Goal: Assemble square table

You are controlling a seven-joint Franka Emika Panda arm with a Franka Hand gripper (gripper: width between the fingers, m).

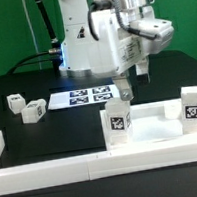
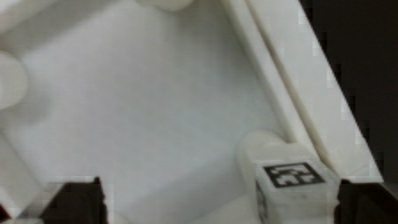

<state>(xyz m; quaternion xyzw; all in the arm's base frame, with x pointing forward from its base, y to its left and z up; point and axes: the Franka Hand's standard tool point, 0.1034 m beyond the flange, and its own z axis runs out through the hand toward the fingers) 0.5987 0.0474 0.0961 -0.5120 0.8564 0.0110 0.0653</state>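
Gripper point(image 1: 126, 89) hangs just above the panel point(image 1: 156, 127), near the centre of the exterior view, jaws spread wide and holding nothing. In the wrist view both dark fingertips show at the bottom, the left one over the panel's bare face and the right one right beside the tagged leg.

The panel lies at the lower right of the exterior view with 2 legs upright on it: the left leg point(image 1: 117, 119) just below the gripper, and the right leg point(image 1: 191, 104) at the frame's right edge. The 2 loose legs, 1 further back point(image 1: 14, 100) and 1 nearer point(image 1: 32, 111), lie on the black table point(image 1: 164, 73) at left centre, well apart from the panel. The marker board point(image 1: 86, 95) lies between them and the gripper.

Everything looks like hard moulded plastic: probably light, stiff and smooth, so more likely to slip or tip than to break. The panel seems too broad to span, so its raised rim is the only likely pinch point. A loose leg is best taken across its flat sides near mid-length, squarely, since a corner grip on such a smooth block could twist it. Light legs may also roll or skid if nudged before the jaws close.
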